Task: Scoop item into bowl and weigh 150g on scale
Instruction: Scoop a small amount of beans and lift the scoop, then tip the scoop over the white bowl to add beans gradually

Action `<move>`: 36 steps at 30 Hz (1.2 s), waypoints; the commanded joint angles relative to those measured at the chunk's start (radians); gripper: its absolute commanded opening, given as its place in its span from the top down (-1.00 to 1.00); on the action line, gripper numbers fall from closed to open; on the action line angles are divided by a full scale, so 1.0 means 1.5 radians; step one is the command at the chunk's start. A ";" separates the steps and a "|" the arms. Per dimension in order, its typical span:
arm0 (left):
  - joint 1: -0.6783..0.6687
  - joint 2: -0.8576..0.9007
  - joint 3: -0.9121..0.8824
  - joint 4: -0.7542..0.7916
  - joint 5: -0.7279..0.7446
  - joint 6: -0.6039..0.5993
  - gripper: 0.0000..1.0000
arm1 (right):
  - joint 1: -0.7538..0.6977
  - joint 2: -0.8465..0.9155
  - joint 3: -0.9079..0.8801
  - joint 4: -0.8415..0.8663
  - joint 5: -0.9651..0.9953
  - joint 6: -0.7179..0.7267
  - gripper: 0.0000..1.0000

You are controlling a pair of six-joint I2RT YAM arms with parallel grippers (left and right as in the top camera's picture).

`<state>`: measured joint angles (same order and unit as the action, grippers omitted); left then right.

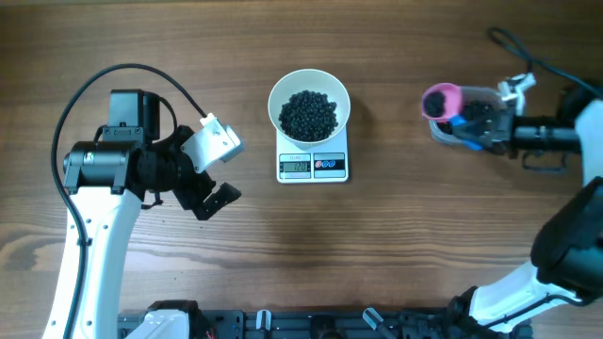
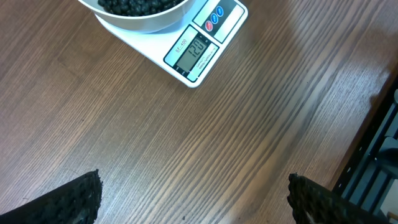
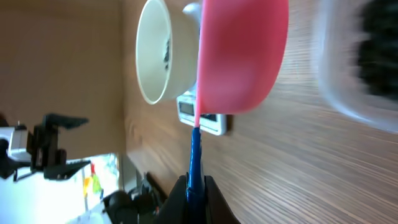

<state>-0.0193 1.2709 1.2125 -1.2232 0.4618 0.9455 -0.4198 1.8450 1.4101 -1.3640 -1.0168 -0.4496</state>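
Your right gripper (image 3: 196, 183) was clamped tight on the blue handle (image 3: 195, 155) of the pink scoop (image 1: 440, 100), which hung at the near end of the clear tub (image 1: 476, 113), well apart from the target. Your left gripper (image 1: 224, 171) stood fully open with nothing in it, hovering over bare table to the left of the scale (image 1: 313, 168). The white bowl (image 1: 276, 105) sat centred on that scale with a heap of black beads (image 1: 309, 115) in it. From the left wrist view the display (image 2: 194, 53) appeared to read about 120, though the tilted digits made that uncertain. I judged the step to be a top-up, so you needed only a modest load. You did best to keep the scoop level across the gap, stop above the bowl without touching its rim, and tip slowly, letting beads trickle while you watched the reading settle. A bump would have thrown off the weight.
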 commanded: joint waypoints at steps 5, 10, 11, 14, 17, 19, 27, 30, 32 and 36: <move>0.004 -0.002 -0.003 0.001 0.011 0.013 -1.00 | 0.227 -0.120 -0.001 0.136 -0.005 0.223 0.91; 0.004 -0.002 -0.003 0.001 0.011 0.013 -1.00 | 0.380 -0.149 -0.001 0.258 0.134 0.336 0.91; 0.004 -0.002 -0.003 0.001 0.011 0.013 -1.00 | 0.406 -0.149 -0.001 0.269 0.183 0.342 0.91; 0.004 -0.002 -0.003 0.001 0.011 0.013 -1.00 | 0.465 -0.149 -0.001 0.308 0.320 0.359 0.91; 0.004 -0.002 -0.003 0.001 0.011 0.013 -1.00 | 0.505 -0.149 -0.001 0.312 0.441 0.360 0.91; 0.004 -0.002 -0.003 0.001 0.011 0.013 -1.00 | 0.520 -0.149 0.005 0.316 0.470 0.363 0.91; 0.004 -0.002 -0.003 0.001 0.011 0.013 -1.00 | 0.564 -0.144 0.029 0.326 0.539 0.402 0.91; 0.004 -0.002 -0.003 0.001 0.011 0.013 -1.00 | 0.574 -0.143 0.040 0.348 0.556 0.417 0.91; 0.004 -0.002 -0.003 0.001 0.011 0.013 -1.00 | 0.579 -0.147 0.044 0.343 0.632 0.417 0.91; 0.004 -0.002 -0.003 0.001 0.011 0.013 -1.00 | 0.589 -0.140 0.043 0.343 0.606 0.435 0.91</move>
<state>-0.0193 1.2709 1.2125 -1.2232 0.4618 0.9455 0.4492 1.6405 1.4509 -0.8467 -0.1471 0.1829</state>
